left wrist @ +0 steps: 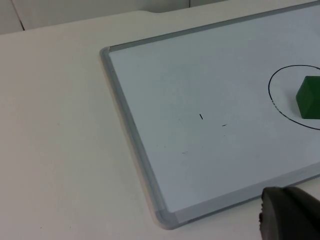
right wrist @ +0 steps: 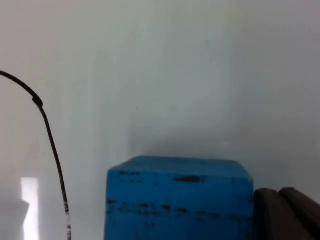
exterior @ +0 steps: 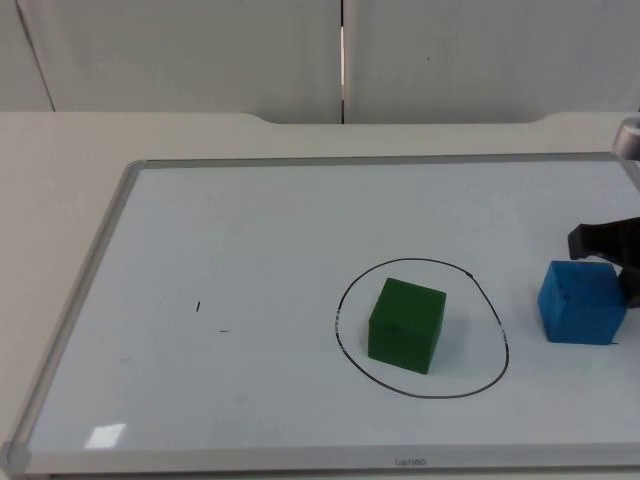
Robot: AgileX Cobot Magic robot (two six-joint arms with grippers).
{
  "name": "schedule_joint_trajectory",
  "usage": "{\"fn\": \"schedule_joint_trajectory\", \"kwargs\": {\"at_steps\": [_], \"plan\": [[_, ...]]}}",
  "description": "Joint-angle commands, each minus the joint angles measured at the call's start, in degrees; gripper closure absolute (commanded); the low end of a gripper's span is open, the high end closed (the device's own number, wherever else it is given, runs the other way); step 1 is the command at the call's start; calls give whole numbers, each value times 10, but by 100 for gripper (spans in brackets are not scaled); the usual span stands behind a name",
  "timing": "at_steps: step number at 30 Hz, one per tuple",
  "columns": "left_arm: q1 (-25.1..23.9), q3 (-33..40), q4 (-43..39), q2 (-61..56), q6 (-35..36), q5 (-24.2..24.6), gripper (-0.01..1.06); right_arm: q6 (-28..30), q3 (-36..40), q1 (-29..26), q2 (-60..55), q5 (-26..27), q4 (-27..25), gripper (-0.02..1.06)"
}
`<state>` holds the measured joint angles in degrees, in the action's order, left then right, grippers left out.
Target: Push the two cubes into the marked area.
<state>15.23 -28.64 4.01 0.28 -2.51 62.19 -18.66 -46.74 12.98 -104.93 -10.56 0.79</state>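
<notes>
While green cube [exterior: 406, 325] sits inside drawn ring [exterior: 497, 325], blue cube [exterior: 581, 301] outside, touching right gripper [exterior: 612, 245]; jaws shut.

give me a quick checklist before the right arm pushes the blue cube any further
1. Green cube inside the drawn circle: ok.
2. Blue cube inside the circle: not ok, it sits just outside the line on the right.
3. Right gripper behind the blue cube, on the side away from the circle: ok, its fingertip is right beside the cube.
4. Free stretch of whiteboard between blue cube and circle: ok.
5. Room in the circle beside the green cube: cannot tell, it looks tight.
6. Left gripper out of the way: ok, it waits off the board's near corner.
</notes>
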Motion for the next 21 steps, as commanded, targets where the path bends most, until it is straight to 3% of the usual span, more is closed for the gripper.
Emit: {"fn": "schedule_joint_trajectory", "kwargs": {"at_steps": [1,13,21], "plan": [[0,3,-4,-3,5,-7,105,-2,-3,4,-1,-7,1,103],[0,3,-4,-3,5,-7,105,-2,-3,9,-1,-34,0,103],[0,3,-4,-3,5,-7,105,-2,-3,61,-1,7,1,103]]}}
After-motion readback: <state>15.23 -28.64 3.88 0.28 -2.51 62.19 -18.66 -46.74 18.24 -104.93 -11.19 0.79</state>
